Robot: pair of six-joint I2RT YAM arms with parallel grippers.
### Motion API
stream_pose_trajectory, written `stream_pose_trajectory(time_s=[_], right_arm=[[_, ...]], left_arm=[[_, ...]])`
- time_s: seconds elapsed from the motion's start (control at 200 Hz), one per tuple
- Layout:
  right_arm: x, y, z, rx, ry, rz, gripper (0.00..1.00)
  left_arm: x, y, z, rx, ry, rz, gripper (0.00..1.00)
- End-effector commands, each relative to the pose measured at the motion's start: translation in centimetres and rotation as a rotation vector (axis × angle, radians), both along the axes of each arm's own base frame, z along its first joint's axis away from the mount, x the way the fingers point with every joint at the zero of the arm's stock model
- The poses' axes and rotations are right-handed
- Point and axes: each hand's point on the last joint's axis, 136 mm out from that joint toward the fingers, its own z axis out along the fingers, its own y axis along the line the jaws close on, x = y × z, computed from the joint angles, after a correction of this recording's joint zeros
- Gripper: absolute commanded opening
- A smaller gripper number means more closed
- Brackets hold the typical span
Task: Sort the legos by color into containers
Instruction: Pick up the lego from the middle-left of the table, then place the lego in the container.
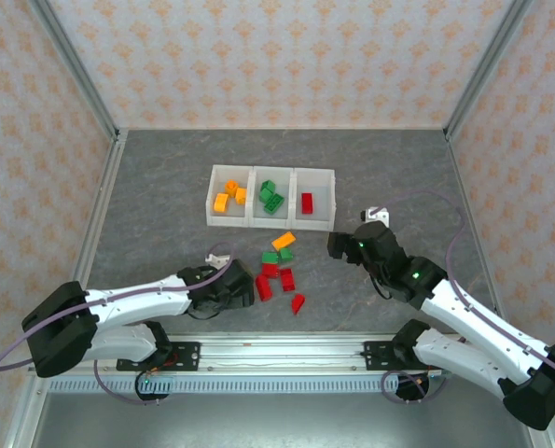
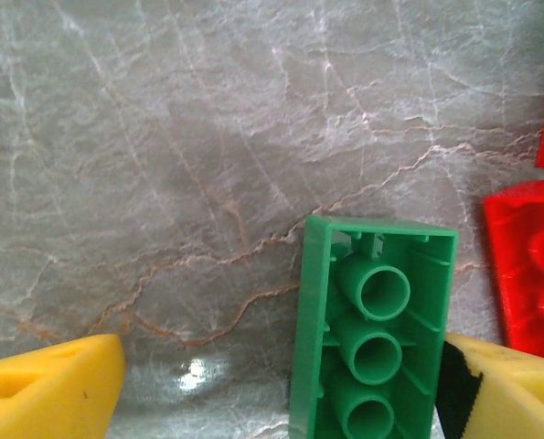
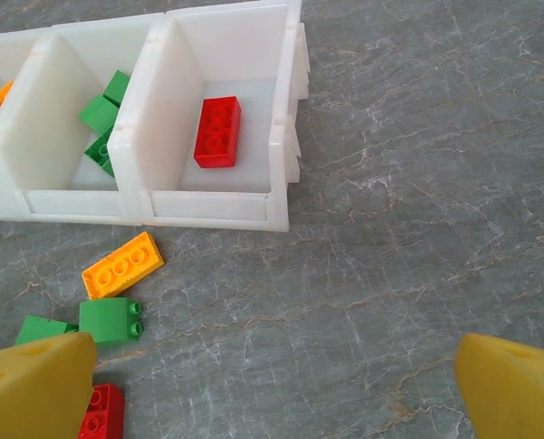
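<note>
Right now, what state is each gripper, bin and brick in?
left gripper: open around green brick
green brick: hollow underside facing camera, against one finger
right gripper: open, empty
left bin: orange bricks inside
middle bin: green bricks inside
right bin: one red brick inside
loose bricks: unsorted on table

you had a grey marbled tabletop (image 2: 162,183) with a smooth, stone-look finish and a soft sheen where the light caught it. the green plastic brick (image 2: 372,338) looked hard-moulded and glossy, and so did the red plastic brick (image 2: 528,265). the yellow finger pads (image 2: 52,389) looked matt and faintly grainy. the three white translucent plastic bins (image 3: 208,203) had smooth, milky, satin walls. the silver rail (image 1: 286,353) looked like bare brushed metal.
</note>
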Motion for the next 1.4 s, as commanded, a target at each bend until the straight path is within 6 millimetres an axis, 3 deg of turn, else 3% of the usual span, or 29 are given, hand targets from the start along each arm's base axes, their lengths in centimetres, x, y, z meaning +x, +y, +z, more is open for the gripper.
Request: stream_pose_trajectory(time_s=[0.0, 0.375, 0.651, 0.811, 1.001, 1.146, 1.392], right_arm=[[0.1, -0.3, 0.0, 0.005, -0.009, -0.018, 1.00], [0.0, -0.4, 0.1, 0.008, -0.011, -0.018, 1.00], [0.1, -0.5, 0.2, 0.007, -0.015, -0.024, 1.00], [0.0, -0.6, 0.5, 0.012, -0.024, -0.028, 1.00], [0.0, -0.5, 0.5, 0.017, -0.026, -0.022, 1.00], [0.0, -0.7, 0.7, 0.018, -0.031, -0.031, 1.00], [-0.1, -0.9, 1.3, 0.036, -0.052, -0.033, 1.00]], left_arm=[[0.1, 0.1, 0.2, -0.020, -0.018, 0.045, 0.86], [0.9, 0.0, -1.6, 0.086, 0.010, 0.020, 0.76], [1.9, 0.0, -1.3, 0.084, -0.011, 0.044, 0.45], [3.2, -0.3, 0.9, 0.017, -0.077, 0.066, 0.29], [6.3, -1.8, 6.1, -0.027, -0.231, 0.051, 0.23], [10.1, -2.4, 9.6, 0.040, -0.300, 0.035, 0.20], [17.8, -5.1, 11.6, 0.139, -0.310, -0.025, 0.15]])
